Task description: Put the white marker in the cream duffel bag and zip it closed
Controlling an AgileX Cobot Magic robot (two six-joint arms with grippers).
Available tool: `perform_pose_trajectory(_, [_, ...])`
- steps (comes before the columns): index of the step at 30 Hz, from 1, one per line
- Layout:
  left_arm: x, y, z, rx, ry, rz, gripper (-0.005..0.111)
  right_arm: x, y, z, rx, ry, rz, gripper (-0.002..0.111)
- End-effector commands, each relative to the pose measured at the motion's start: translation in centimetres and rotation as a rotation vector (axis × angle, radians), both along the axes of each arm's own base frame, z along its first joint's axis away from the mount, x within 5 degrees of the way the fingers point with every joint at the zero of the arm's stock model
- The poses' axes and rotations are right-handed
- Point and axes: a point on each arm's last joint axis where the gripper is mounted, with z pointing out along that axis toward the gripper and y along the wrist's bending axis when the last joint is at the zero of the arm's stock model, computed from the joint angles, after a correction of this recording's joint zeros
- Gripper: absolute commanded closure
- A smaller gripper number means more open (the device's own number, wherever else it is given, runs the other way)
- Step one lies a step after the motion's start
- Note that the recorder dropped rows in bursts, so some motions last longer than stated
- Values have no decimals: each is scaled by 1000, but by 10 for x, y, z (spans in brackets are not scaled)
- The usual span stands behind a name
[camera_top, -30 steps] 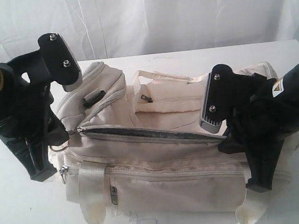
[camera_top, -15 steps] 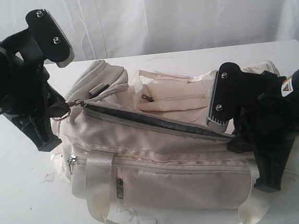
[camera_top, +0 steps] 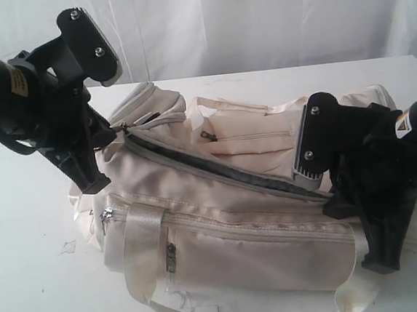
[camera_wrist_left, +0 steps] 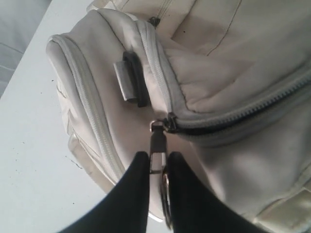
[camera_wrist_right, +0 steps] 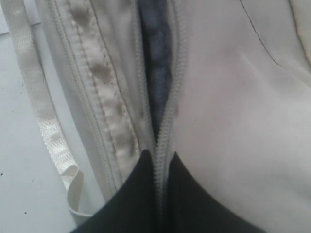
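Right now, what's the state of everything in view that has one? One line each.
cream duffel bag: left end raised above the right.
main zip: open, dark lining showing.
zip pull: pinched in the left claw, at the bag's left end.
left claw: shut on zip pull.
right claw: shut on main zip at its other end.
front pocket zip: closed.
top pocket zip: closed.

Cream duffel bag (camera_top: 260, 246), grey zip (camera_top: 195, 164), dark lining (camera_wrist_right: 155, 53), white table (camera_top: 29, 274)

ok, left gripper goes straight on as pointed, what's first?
The left gripper pinches the metal zip pull; straight on, it would probably meet the slider, then the end of the cream duffel bag.
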Motion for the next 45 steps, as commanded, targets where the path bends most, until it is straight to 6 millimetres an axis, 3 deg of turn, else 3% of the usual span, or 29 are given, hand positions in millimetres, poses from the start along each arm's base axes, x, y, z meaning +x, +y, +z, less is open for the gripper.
perform_pose_trajectory(1, [1,0,2,-30,-11,11,107,-4,-2,-1,-11,34,-3,108])
perform_pose_trajectory(6, [1,-1,2,-42,-5,12,107,-3,2,3,60,22,-22,104])
perform_pose_trajectory(11, [1,-2,1,-47,0,13,107,-1,9,18,204,-55,-73,72])
perform_pose_trajectory(15, [0,-2,1,-54,4,15,107,0,15,28,294,-47,-102,58])
perform_pose_trajectory(22, [0,-3,1,-68,12,18,107,-2,28,38,435,-30,-64,57])
perform_pose_trajectory(29, [0,-3,1,-74,15,20,107,1,44,40,465,-106,-36,57])
perform_pose_trajectory(37, [0,-3,1,-81,19,21,107,13,69,34,440,-108,45,57])
perform_pose_trajectory(45, [0,-3,1,-83,20,22,107,26,92,21,420,-87,69,50])
